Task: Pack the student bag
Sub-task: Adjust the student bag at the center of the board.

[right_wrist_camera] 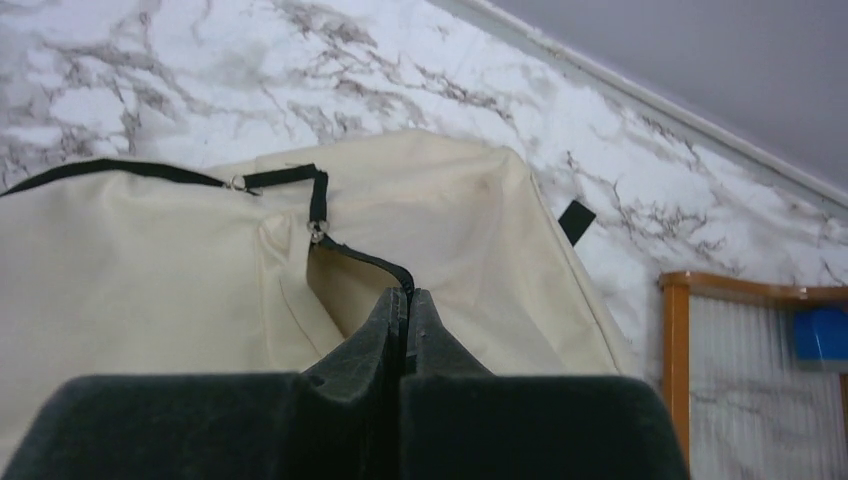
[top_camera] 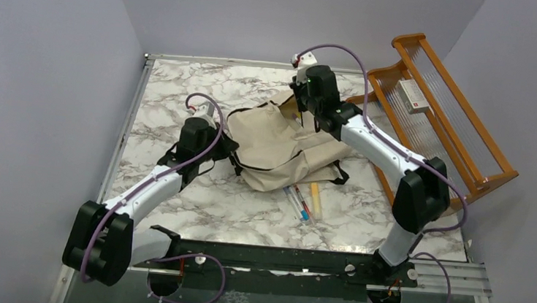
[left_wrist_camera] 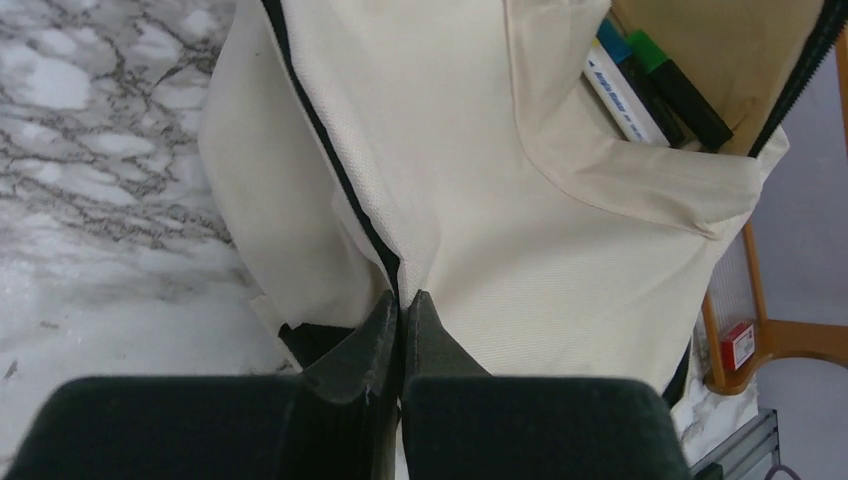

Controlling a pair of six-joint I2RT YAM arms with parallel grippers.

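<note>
The student bag (top_camera: 280, 149) lies in the middle of the table (top_camera: 175, 92), slung between my two hands with its long axis running near left to far right. My left hand (left_wrist_camera: 402, 300) is pinched closed on the zipper edge at its left end — my right hand (right_wrist_camera: 405, 297) likewise at the far-right corner. I judge that drawing them apart would widen the mouth.

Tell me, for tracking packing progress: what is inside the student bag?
Through the student bag's opening, a few markers show, one green-capped, one blue-capped. Anything deeper is covered by the fabric.
</note>
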